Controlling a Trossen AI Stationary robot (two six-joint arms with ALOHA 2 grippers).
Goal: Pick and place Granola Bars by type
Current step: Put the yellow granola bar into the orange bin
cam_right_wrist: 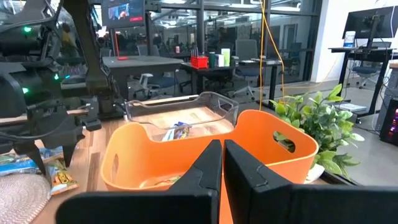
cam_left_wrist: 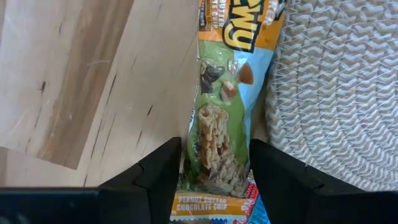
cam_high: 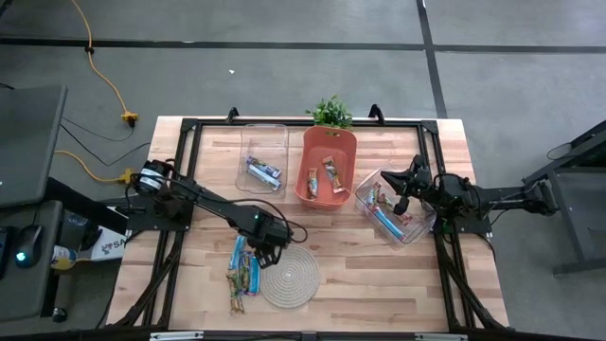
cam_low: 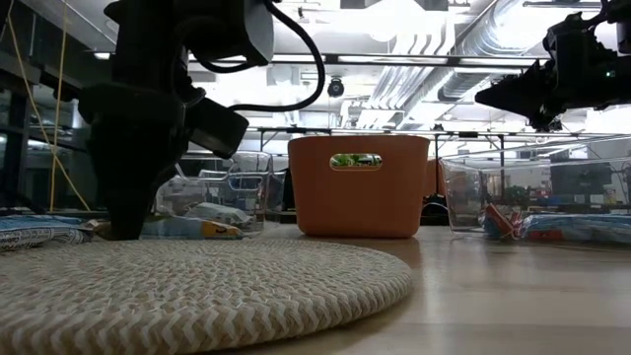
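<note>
Several wrapped granola bars [cam_high: 241, 270] lie in a loose pile on the table beside the round woven mat [cam_high: 289, 277]. My left gripper [cam_high: 268, 251] is down over the pile's far end and open. In the left wrist view its fingers [cam_left_wrist: 163, 171] stand on either side of a green-brown bar [cam_left_wrist: 217, 134] that lies flat, with a blue one under it. Other bars lie in the left clear bin [cam_high: 263, 172], the orange bin [cam_high: 327, 175] and the right clear bin [cam_high: 388, 216]. My right gripper [cam_high: 402, 189] hovers shut and empty above the right clear bin. My left gripper [cam_left_wrist: 214, 158] comes from above, pointing down, with its fingers across the green-brown bar near one end [cam_left_wrist: 214, 180], one on each long edge. Whether they touch the wrapper I cannot tell. The bar lies flat on the table and on another bar.
The woven mat [cam_left_wrist: 336, 93] lies right beside the bar under my left gripper. The orange bin [cam_low: 357, 187] stands at the table's far middle between the two clear bins, with a small plant [cam_high: 331, 112] behind it. Bare wood lies on the near right.
</note>
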